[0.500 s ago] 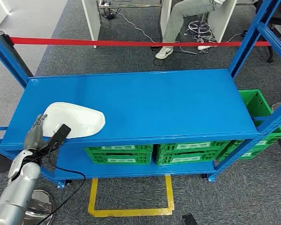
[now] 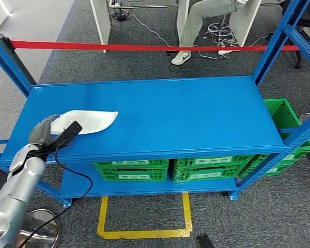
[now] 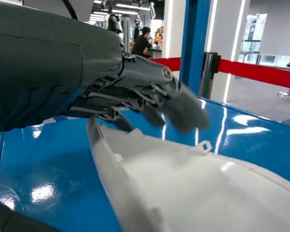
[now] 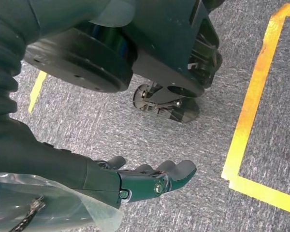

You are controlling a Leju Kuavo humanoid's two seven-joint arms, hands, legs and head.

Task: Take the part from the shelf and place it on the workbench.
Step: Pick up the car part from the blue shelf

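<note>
The white curved part [image 2: 90, 121] lies at the left front of the blue shelf top [image 2: 165, 113], tilted, with its near side raised. My left hand [image 2: 41, 132] grips its left end. In the left wrist view the fingers [image 3: 136, 92] curl over the part's [image 3: 209, 188] rim, and the thumb points out above it. My right hand [image 4: 151, 181] hangs over the grey carpet with its fingers stretched out and nothing in them.
Green crates [image 2: 132, 170] sit on the lower shelf, another at the right [image 2: 280, 116]. Blue uprights [image 2: 7, 62] flank the shelf. A red barrier tape [image 2: 145, 47] runs behind it, with a seated person [image 2: 196, 26] beyond. Yellow tape [image 2: 145, 232] marks the floor.
My left hand has risen and moved onto the part's left end. The part has tipped up from lying flat and now looks thinner and tilted.
</note>
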